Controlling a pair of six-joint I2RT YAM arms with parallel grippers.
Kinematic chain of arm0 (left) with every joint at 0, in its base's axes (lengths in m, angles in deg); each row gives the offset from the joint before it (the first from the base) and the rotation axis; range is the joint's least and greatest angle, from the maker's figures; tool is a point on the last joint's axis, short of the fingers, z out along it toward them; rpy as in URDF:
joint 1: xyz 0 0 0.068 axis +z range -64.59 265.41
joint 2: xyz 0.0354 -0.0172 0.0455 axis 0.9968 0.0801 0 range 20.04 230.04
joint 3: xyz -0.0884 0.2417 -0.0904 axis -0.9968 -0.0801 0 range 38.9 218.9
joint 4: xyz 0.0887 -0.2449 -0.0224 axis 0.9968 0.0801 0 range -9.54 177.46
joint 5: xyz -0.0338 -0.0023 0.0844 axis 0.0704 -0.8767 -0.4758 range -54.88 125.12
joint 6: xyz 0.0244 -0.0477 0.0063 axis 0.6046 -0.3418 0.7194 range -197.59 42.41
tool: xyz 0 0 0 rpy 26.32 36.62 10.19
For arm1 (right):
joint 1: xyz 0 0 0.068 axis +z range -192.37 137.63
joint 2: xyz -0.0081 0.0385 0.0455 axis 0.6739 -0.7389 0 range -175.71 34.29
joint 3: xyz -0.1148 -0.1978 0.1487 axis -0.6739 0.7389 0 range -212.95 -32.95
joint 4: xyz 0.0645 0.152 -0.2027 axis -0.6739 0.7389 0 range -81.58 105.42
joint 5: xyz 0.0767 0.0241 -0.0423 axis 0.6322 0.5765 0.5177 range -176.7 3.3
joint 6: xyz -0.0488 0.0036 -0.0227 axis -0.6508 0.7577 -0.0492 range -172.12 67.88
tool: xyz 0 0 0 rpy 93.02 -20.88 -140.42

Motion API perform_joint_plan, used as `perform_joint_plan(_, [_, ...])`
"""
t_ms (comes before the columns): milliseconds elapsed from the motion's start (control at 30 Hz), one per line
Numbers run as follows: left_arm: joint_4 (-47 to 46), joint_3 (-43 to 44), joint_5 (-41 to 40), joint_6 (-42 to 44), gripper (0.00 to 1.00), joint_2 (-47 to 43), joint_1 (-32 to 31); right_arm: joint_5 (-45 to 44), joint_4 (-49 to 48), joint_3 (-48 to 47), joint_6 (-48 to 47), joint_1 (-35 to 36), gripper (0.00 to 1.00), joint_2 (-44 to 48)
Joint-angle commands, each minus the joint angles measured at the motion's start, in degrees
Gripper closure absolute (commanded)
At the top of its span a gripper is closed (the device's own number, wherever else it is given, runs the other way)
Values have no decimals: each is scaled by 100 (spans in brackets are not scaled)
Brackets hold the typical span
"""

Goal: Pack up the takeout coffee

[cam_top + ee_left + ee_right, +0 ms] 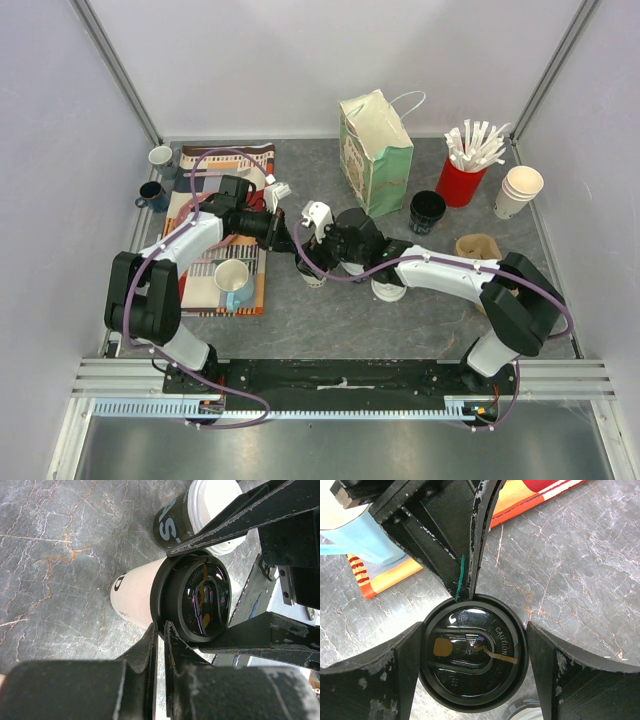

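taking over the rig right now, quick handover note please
Left pincer: shut, tips at the rim of the black lid.
Right pincer: clasps that lid across, on a pale cup.
White-lidded cup: upright beside it on the table.
Done: neither cup is bagged.
Left: probably finish lidding, then both cups into the paper bag at the back.

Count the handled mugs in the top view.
3. A pale mug at the back-left corner, a dark blue mug just in front of it, a light blue mug on the striped mat. The left arm may hide more.
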Motion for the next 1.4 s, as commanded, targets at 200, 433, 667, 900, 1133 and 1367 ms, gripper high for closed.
perform_joint_plan(200, [128, -218, -974, 188, 98, 169, -158, -75, 1069, -13, -76, 43, 18, -266])
perform_joint_plan(433, [84, -262, -983, 276, 98, -333, -211, 153, 1317, -603, -173, 34, 9, -81])
perform_joint_plan(667, [136, -183, -921, 223, 98, -307, -219, 487, 1440, -1149, -112, 25, 2, -28])
perform_joint_plan(900, [154, -139, -789, 214, 98, -447, -211, 760, 1423, -1176, -23, -194, 2, -19])
perform_joint_plan(1133, [145, -52, -816, 205, 98, -684, -219, 778, 1335, -850, 38, -283, 3, 121])
perform_joint_plan(1367, [198, 10, -877, 284, 98, -1019, -219, 839, 1264, -745, 91, -326, 5, 244])
